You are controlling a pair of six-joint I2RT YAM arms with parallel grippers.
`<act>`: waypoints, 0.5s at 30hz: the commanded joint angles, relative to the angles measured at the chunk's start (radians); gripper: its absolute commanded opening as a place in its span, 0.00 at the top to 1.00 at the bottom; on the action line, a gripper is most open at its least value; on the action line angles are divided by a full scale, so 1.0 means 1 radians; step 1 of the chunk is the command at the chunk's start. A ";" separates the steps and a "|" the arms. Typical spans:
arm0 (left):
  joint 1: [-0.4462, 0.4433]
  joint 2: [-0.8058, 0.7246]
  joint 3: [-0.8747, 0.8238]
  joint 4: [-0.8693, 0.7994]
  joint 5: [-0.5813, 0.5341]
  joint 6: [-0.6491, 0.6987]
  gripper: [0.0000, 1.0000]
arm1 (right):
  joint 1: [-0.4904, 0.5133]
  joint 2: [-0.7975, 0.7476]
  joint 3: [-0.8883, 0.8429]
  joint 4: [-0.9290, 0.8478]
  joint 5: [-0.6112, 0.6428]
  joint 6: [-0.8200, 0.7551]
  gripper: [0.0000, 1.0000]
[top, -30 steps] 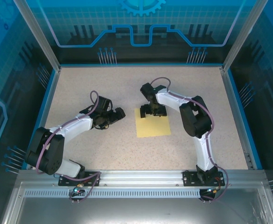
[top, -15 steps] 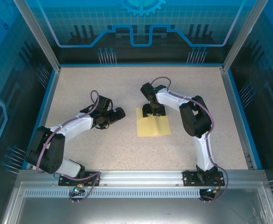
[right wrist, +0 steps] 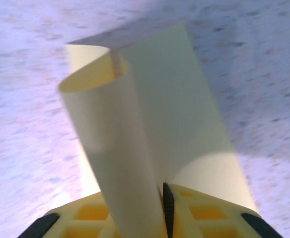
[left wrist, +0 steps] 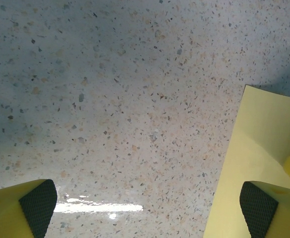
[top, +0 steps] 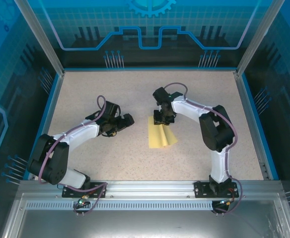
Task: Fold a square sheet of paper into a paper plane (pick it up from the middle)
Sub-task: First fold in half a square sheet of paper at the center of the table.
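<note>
The table (top: 85, 94) is a broad slab of matte, pale beige stone-look surface flecked with dark and tan specks, edged by a blue rim, with glossy blue panelled walls (top: 150, 29) rising at 12, 3 and 9 o'clock. Near its middle, slightly toward 4 o'clock, lies the square sheet of paper (top: 161, 135), thin, plain and pale yellow. It is buckled rather than flat, and in the right wrist view its far part curls over into a soft roll. The right hand (top: 164, 119) stands at the sheet's 12 o'clock edge, its yellow fingers closed together on the paper, which passes up between them. The left hand (top: 126, 120) sits at the sheet's 9 o'clock, apart from it, its fingers spread wide. Their black cross-hatched pads (left wrist: 38, 203) show in the lower corners of the left wrist view.
</note>
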 commanded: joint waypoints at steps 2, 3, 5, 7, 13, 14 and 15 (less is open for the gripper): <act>-0.014 0.006 0.015 0.001 0.037 -0.024 0.01 | -0.031 -0.112 -0.105 0.246 -0.327 0.095 0.75; -0.016 0.003 0.013 0.006 0.038 -0.026 0.01 | -0.038 -0.126 -0.131 0.304 -0.390 0.117 0.75; -0.018 0.000 0.010 0.015 0.045 -0.028 0.01 | -0.048 -0.127 -0.157 0.362 -0.471 0.135 0.75; -0.022 -0.003 0.007 0.028 0.051 -0.032 0.01 | -0.059 -0.111 -0.176 0.391 -0.513 0.142 0.74; -0.037 -0.001 -0.017 0.094 0.091 -0.054 0.03 | -0.088 -0.049 -0.193 0.332 -0.463 0.075 0.72; -0.041 0.002 -0.020 0.102 0.100 -0.061 0.03 | -0.084 -0.038 -0.178 0.283 -0.402 0.041 0.71; -0.044 0.007 -0.022 0.113 0.108 -0.064 0.04 | -0.082 -0.026 -0.166 0.241 -0.351 0.011 0.69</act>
